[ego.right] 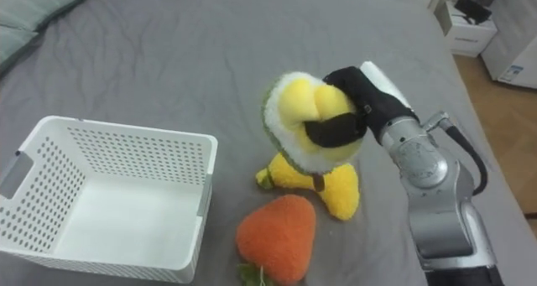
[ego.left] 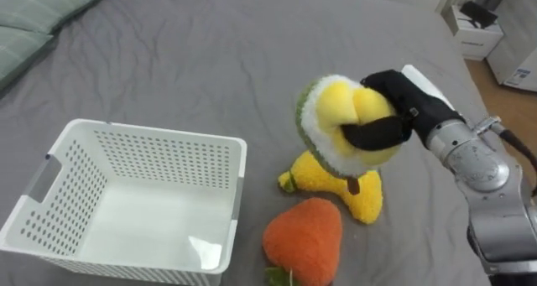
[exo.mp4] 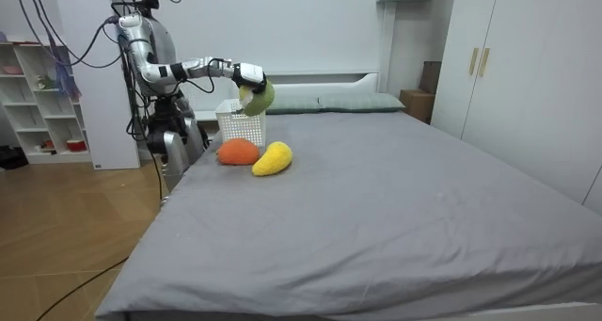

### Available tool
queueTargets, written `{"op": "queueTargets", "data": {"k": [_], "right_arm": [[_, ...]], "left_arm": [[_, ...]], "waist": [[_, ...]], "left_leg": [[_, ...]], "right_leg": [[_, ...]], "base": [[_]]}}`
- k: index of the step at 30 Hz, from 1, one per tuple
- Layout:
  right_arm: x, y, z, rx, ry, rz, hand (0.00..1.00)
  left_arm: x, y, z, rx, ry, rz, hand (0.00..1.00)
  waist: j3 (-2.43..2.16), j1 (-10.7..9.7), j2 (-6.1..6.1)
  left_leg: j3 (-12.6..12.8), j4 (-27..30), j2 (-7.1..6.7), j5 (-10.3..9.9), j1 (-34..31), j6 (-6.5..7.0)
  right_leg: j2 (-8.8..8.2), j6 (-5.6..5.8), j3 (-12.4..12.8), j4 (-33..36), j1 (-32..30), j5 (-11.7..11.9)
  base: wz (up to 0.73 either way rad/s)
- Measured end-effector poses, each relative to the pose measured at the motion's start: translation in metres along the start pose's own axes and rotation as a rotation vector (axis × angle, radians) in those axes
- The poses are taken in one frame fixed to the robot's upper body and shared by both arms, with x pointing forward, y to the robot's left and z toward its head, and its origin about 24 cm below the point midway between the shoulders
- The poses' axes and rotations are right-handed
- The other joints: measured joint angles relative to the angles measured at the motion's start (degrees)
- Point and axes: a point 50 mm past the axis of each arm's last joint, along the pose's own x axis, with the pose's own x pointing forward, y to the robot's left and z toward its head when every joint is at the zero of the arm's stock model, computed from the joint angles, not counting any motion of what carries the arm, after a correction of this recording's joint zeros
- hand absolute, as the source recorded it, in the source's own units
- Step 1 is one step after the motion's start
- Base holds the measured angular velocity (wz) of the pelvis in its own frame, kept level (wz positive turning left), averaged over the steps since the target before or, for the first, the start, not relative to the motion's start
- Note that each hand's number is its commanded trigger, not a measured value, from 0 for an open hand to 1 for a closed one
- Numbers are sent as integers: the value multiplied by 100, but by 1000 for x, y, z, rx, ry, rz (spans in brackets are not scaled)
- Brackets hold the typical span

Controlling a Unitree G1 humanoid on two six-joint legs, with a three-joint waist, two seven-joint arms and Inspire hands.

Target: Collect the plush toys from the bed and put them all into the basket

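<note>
Green-rimmed, yellow-centred plush toy (ego.left: 329, 110) hangs in my right hand (ego.left: 396, 101), whose dark fingers are curled round it above the grey bed (ego.left: 193, 51). Beneath it I see a yellow plush (ego.left: 336, 189) and an orange plush (ego.left: 304, 236), possibly touching. The white basket (ego.left: 151, 133) stands just left of them.

A bedroom in a home is serving as the setting.
A wide bed (exo.mp4: 376, 199) under a grey sheet is taking up most of the room, with pillows (exo.mp4: 329, 102) lying at its head and soft toys (exo.mp4: 238, 152) sitting on it. A tall cream wardrobe (exo.mp4: 527, 67) is standing along one wall, a white shelf unit (exo.mp4: 42, 104) is holding small things, and a wooden floor (exo.mp4: 56, 246) is showing beside the bed.
</note>
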Motion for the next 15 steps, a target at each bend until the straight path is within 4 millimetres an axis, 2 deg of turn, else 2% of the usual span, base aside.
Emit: {"op": "queueTargets", "data": {"k": [5,7,8,10,15], "right_arm": [[11,6,23,-62,-54,28,100],[14,13,28,-67,-59,53,100],[15,15,28,-71,-58,62,100],[18,18,34,-79,-73,84,100],[26,13,51,-131,-103,80,100]], "left_arm": [[0,-3,6,9,-20,-8,0],[1,-3,13,12,-39,-8,0],[1,-4,14,13,-43,-8,0],[1,-4,16,13,-50,-9,0],[1,-3,18,21,-57,-7,0]], "waist": [[7,217,-4],[39,379,-58],[41,393,-73],[39,518,-120],[31,657,-188]], "left_leg": [[-149,12,-21,20,-71,-1],[-210,13,-35,46,-92,-1],[-229,13,-39,50,-99,-1],[-319,14,-61,66,-152,3],[-581,39,-114,125,-276,5]], "right_leg": [[-16,0,-183,-19,7,0],[-28,1,-229,-15,-9,0],[-30,1,-239,-13,-10,0],[-44,1,-280,-8,-10,0],[-66,2,-406,-11,-10,-1]], "base": [[14],[13],[14],[16],[26]]}}
